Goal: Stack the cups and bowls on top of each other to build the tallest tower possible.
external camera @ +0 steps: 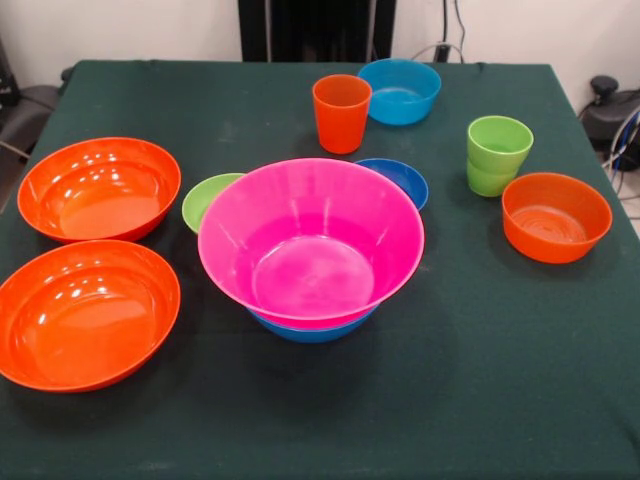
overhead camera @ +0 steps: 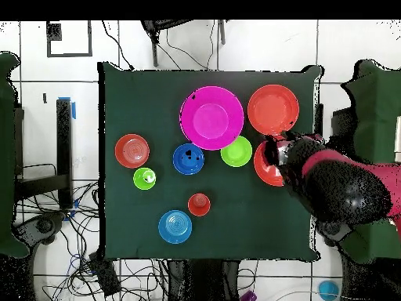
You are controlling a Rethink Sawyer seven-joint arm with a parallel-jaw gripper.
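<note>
Though light, stiff and slippery, the large glossy pink plastic bowl [external camera: 311, 240] suits a rim grasp; the gripper [overhead camera: 276, 149] fingers' state cannot be told.

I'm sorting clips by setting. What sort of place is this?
Likely a robotics lab: a green-clothed table set with plastic bowls, a red robot arm over its edge, and loose cables on the tiled floor.

front view, centre: tower [external camera: 311, 245] (one wide bowl nested in another) | left: rear wide bowl [external camera: 99, 188] is set behind front wide bowl [external camera: 88, 313] | behind tower: left small bowl [external camera: 205, 197] and right small bowl [external camera: 400, 178] are tucked close; lone cup [external camera: 341, 113] is placed farther back, far small bowl [external camera: 400, 90] just right of it | right: nested cups [external camera: 498, 155], outer small bowl [external camera: 556, 216] just beside, front-right
</note>
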